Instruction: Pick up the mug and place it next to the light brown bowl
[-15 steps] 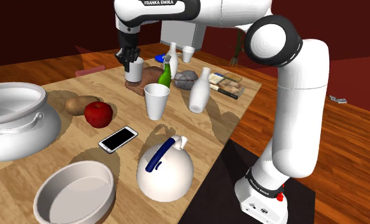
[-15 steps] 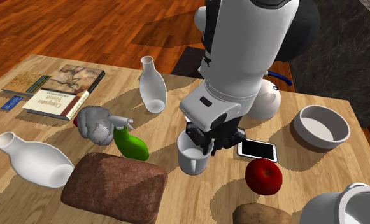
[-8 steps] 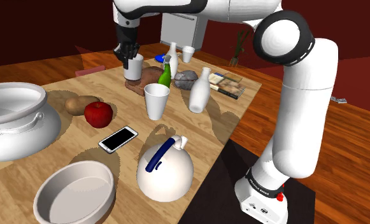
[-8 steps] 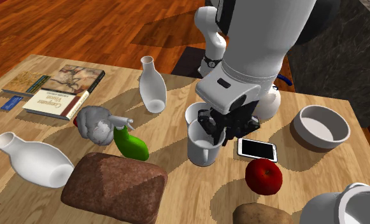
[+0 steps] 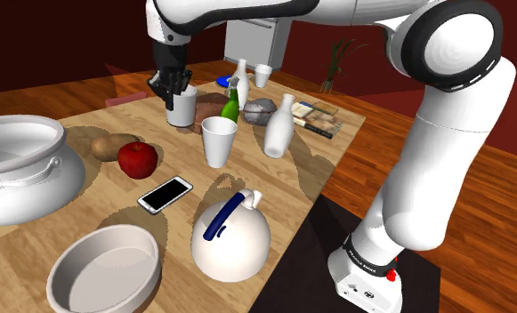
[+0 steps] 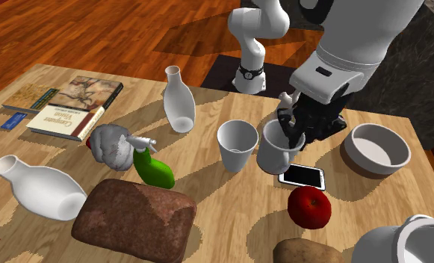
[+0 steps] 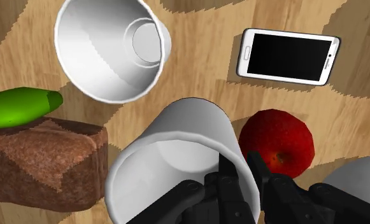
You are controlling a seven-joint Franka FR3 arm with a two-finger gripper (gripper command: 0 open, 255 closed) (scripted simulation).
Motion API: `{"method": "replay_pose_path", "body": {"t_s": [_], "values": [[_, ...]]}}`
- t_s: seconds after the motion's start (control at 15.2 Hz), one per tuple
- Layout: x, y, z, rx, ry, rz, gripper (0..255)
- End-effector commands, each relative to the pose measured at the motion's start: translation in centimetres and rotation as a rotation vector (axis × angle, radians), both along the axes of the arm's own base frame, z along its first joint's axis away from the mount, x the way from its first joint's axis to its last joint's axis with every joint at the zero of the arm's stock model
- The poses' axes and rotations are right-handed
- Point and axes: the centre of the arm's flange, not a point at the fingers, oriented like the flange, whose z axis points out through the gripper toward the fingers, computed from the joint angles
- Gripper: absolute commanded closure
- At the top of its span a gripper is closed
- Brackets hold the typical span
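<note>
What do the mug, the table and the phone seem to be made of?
The mug: plain white, matt, no pattern; ceramic or plastic, the look leaves it open.
The table: wood, by its light brown grain lines; dull finish.
The phone: flat black screen in a white frame, perhaps glass and plastic; no shine confirms it.

Wooden table (image 6: 222, 224); glossy apple (image 6: 310, 206); matt mug (image 6: 271, 155)

On the counter (image 6: 230, 224): two white vases (image 6: 179, 104), two white cups (image 5: 219, 140), three books (image 6: 64, 121), and one each of mug (image 6: 277, 147), apple (image 6: 309, 206), potato (image 6: 305, 252), phone (image 6: 302, 176), bread loaf (image 6: 137, 220), green bottle (image 6: 154, 169), bowl (image 6: 364, 166), kettle (image 5: 234, 236), large pot (image 5: 16, 187).
</note>
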Motion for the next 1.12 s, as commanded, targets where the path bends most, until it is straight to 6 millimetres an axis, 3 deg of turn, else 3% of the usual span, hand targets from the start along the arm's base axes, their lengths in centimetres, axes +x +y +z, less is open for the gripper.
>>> {"method": "replay_pose_path", "body": {"t_s": [0.0,1.06], "values": [[-2.1,1.9,-0.2,0.0,-0.001,-0.001,255],[-17.5,16.3,-0.2,0.0,-0.001,-0.001,255]]}}
